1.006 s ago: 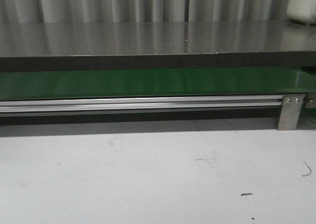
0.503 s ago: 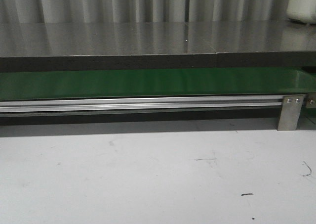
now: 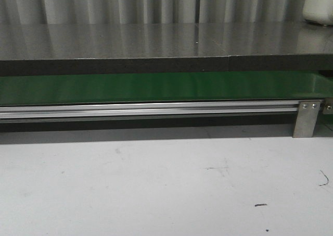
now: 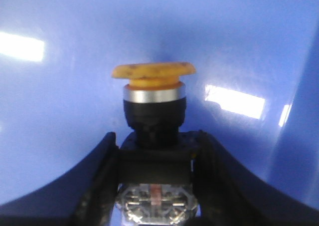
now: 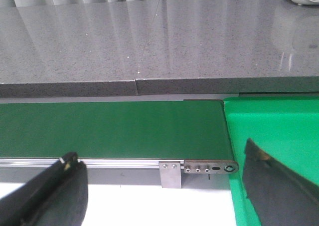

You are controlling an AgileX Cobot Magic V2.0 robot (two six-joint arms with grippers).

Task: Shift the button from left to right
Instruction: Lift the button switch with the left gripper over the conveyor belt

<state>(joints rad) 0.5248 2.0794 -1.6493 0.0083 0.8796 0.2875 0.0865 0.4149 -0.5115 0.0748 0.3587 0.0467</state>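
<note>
Left end effector (image 4: pixel 154 186) is clamped on the button (image 4: pixel 153 111) by its black body, keeping the orange cap clear for carrying. Right end effector (image 5: pixel 159 191) hangs spread and empty above the green conveyor belt (image 5: pixel 109 128).

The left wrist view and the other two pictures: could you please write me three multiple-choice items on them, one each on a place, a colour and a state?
1. Where is the push-button with the round orange-yellow cap and black body?
A. On the green conveyor belt
B. Between the left gripper's fingers
C. On the grey stone counter

2. What colour is the surface behind the button?
A. Blue
B. Red
C. White

3. How is the right gripper?
A. Shut on the button
B. Shut on nothing
C. Open and empty

Answers:
1 B: the black fingers of the left gripper flank its body.
2 A: the glossy blue surface fills the left wrist view.
3 C: the right gripper has its fingers wide apart over the green conveyor belt, nothing between them.
</note>
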